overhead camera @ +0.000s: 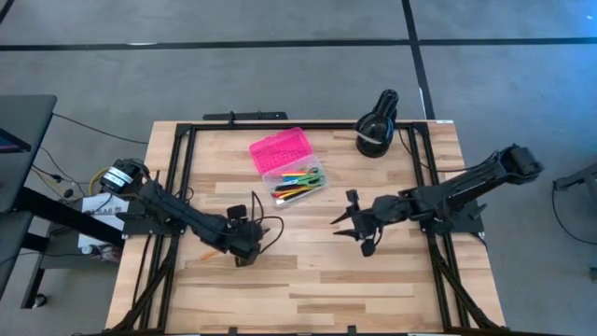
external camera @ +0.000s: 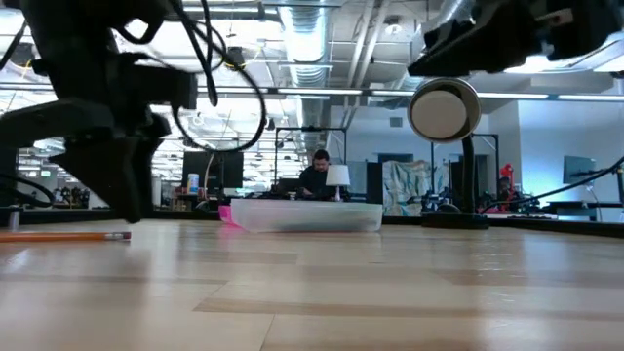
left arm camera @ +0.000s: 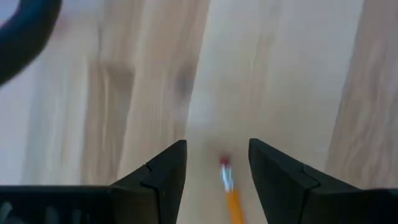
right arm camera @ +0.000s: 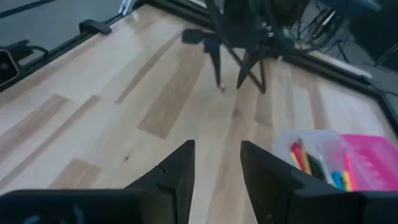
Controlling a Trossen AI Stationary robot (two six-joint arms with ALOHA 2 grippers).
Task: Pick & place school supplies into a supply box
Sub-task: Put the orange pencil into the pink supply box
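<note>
1. The left hand [overhead camera: 244, 254] hangs low over the wooden surface [overhead camera: 308, 289], its fingers parted and empty, straddling the eraser end of an orange pencil [left arm camera: 231, 196] that lies flat between them; that looks like a line-up for a pinch.
2. The pencil [overhead camera: 209, 254] is the one stray item I can see, well apart from the box.
3. The box [overhead camera: 291, 170] sits toward the far side of the surface, pink lid [overhead camera: 283, 149] flipped back so the clear base is open; pens and markers [overhead camera: 298, 184] already lie inside.
4. The right hand [overhead camera: 355, 226] waits mid-surface, fingers apart, holding nothing, clear of the box.
</note>
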